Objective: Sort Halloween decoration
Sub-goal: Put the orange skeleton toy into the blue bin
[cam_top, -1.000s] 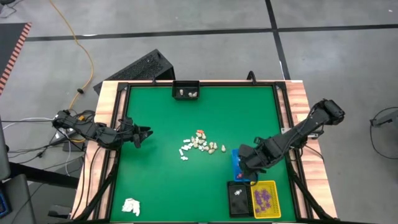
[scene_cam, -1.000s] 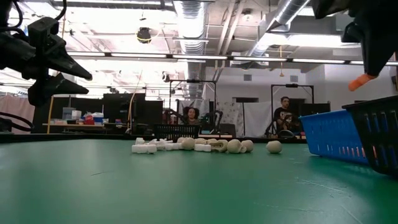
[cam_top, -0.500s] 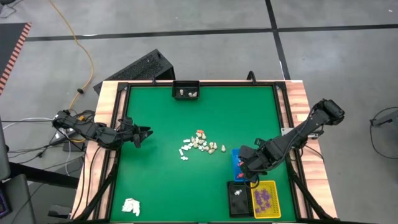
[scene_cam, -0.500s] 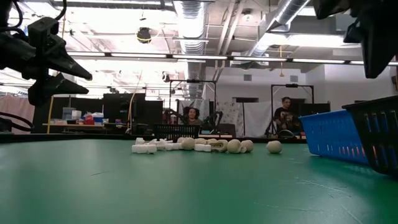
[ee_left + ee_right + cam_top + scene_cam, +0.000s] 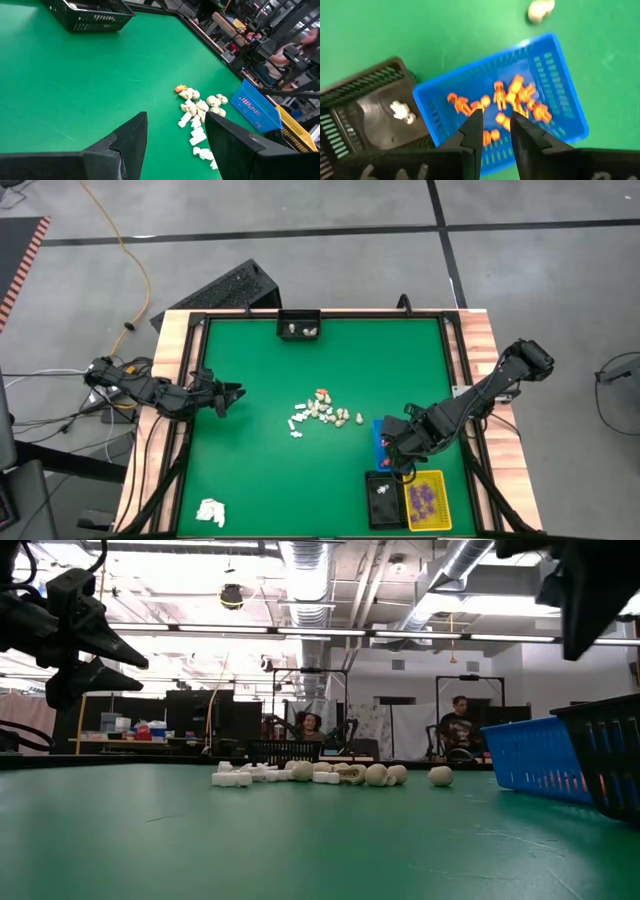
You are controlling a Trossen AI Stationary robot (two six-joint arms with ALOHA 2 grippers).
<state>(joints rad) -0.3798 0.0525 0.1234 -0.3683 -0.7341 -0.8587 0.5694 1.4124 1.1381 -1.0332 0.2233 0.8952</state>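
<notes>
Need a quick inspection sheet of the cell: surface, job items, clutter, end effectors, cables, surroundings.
Surface: green mat, wood border.
Job's things: cream pieces mid-table; orange figures in blue basket; purple ones in yellow tray; white one in black tray.
Clutter: white wad, near-left corner.
End effectors: right end effector open above blue basket, empty; left end effector open at left edge.
Cables: orange cord on floor.
Surroundings: people seated beyond the table.

Matt green table (image 5: pixel 250 470), wooden border (image 5: pixel 170 350), blue plastic mesh basket (image 5: pixel 560 95).
</notes>
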